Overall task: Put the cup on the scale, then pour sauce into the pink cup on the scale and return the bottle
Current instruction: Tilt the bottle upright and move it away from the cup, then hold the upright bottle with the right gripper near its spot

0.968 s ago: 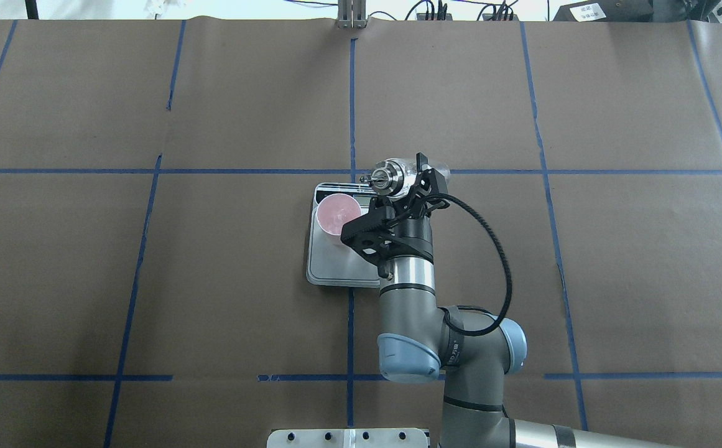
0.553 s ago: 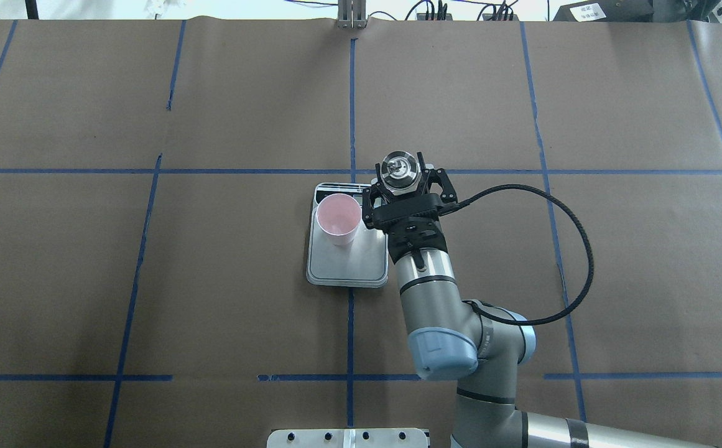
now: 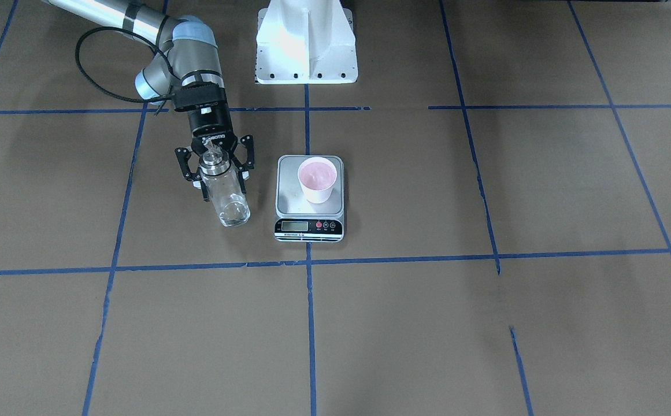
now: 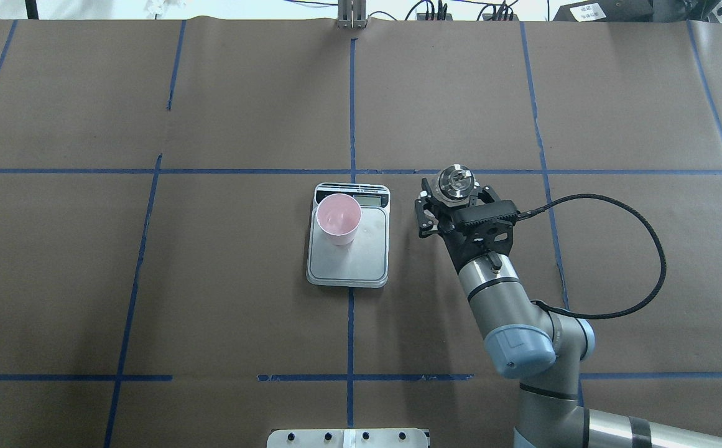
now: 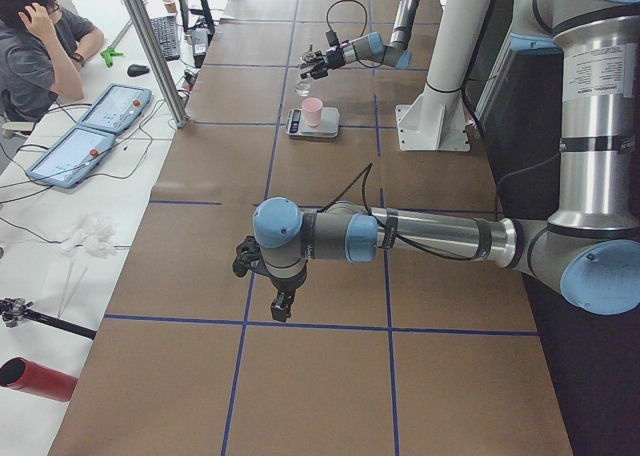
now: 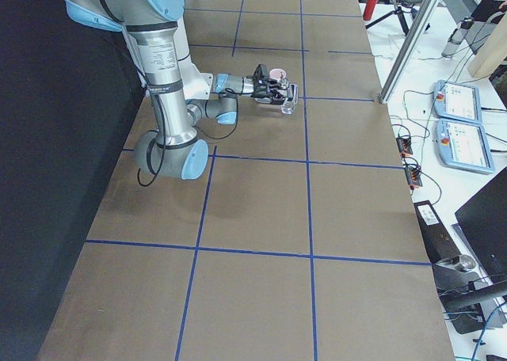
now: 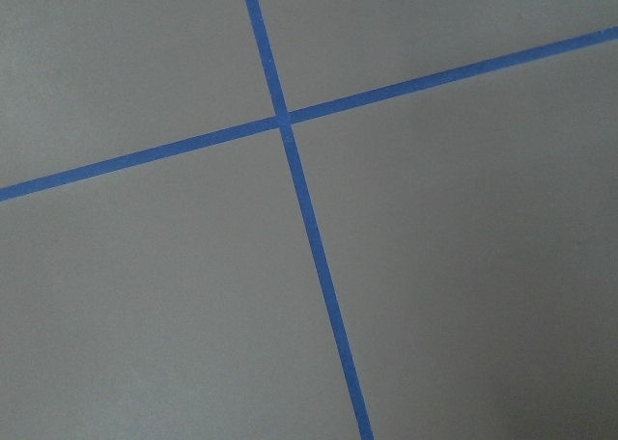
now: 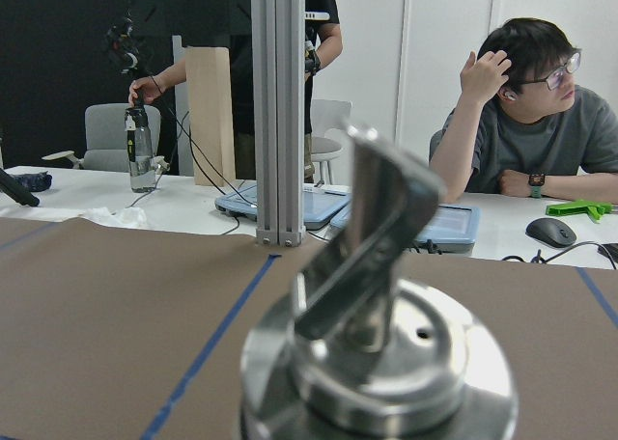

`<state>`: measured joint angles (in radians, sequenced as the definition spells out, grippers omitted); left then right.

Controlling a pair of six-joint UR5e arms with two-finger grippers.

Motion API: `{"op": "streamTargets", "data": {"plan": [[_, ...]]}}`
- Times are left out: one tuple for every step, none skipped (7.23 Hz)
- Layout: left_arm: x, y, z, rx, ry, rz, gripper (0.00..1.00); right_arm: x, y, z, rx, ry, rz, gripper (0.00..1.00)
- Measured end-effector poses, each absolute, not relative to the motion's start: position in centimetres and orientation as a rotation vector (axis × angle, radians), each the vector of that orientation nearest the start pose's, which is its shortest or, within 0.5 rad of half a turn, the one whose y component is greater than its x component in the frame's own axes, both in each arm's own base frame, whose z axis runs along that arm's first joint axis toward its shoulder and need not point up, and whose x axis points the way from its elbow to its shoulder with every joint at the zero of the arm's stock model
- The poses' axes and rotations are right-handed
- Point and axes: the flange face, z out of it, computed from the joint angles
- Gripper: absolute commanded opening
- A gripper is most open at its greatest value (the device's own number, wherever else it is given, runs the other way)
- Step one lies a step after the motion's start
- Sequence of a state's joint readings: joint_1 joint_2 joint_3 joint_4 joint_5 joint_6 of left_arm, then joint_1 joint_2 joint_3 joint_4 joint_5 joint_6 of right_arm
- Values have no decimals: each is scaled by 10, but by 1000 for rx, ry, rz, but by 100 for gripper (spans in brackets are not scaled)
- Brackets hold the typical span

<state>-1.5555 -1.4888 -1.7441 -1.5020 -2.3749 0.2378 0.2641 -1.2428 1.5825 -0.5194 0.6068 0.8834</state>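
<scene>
Clear glass bottle [image 3: 228,199], silver pourer cap, held upright in the right gripper [image 3: 218,173], likely against drips; pink-lined paper cup [image 3: 317,180] on steel scale [image 3: 290,199], to its left.

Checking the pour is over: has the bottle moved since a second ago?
Yes. In the overhead view the bottle, in the right gripper, went rightward from over the scale's far corner to clear of its right edge.

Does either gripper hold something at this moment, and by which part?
The right gripper holds the bottle by its upper body, just below the silver pourer cap. The left gripper holds nothing.
</scene>
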Motion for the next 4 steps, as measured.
{"op": "streamTargets", "data": {"plan": [[-55, -458, 617, 111, 799, 248, 100, -489, -362, 370, 1254, -729, 303, 0], [-55, -458, 617, 111, 799, 249, 100, -469, -366, 388, 1229, -722, 280, 0], [-55, -458, 617, 111, 799, 248, 100, -449, -371, 400, 1203, -723, 260, 0], [-54, -458, 617, 111, 800, 249, 100, -433, -378, 406, 1176, -724, 245, 0]]}}
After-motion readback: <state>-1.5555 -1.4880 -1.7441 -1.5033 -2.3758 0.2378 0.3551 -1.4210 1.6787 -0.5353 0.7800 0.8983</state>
